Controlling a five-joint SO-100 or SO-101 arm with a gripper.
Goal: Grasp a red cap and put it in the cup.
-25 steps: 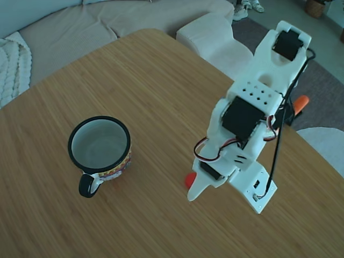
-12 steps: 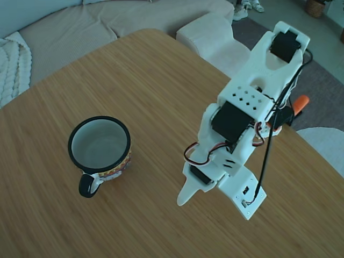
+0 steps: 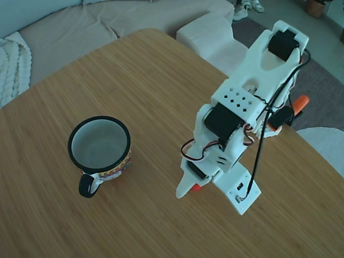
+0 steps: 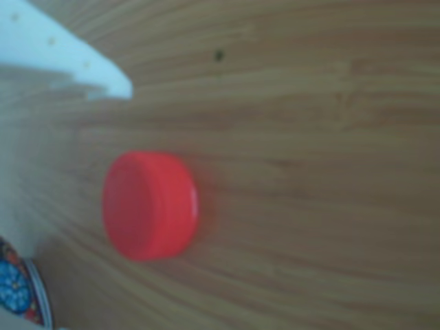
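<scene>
Wood fills most of the fixed view: a big table (image 3: 134, 80) with a couch behind it at the top of the frame. The cup (image 3: 100, 148) stands at the left middle of the frame, mouth up, with its black handle pointing to the lower left. Nothing can be seen inside it.

On the right side of the frame the white robot arm (image 3: 242, 102) leans down from the upper right. Its gripper (image 3: 189, 185) hangs low over the table, right of the cup and well apart from it. The red cap (image 3: 195, 187) peeks out just under the gripper's tip; most of it is hidden by the arm.

In the other view, which is blurry, the red cap (image 4: 150, 205) lies flat on the wood in the left middle of the frame. One white finger (image 4: 62, 58) shows in the upper left corner, apart from the cap. Nothing is gripping the cap. The gripper is wide open.

An orange handle (image 3: 300, 102) sticks out at the right edge of the fixed view.
</scene>
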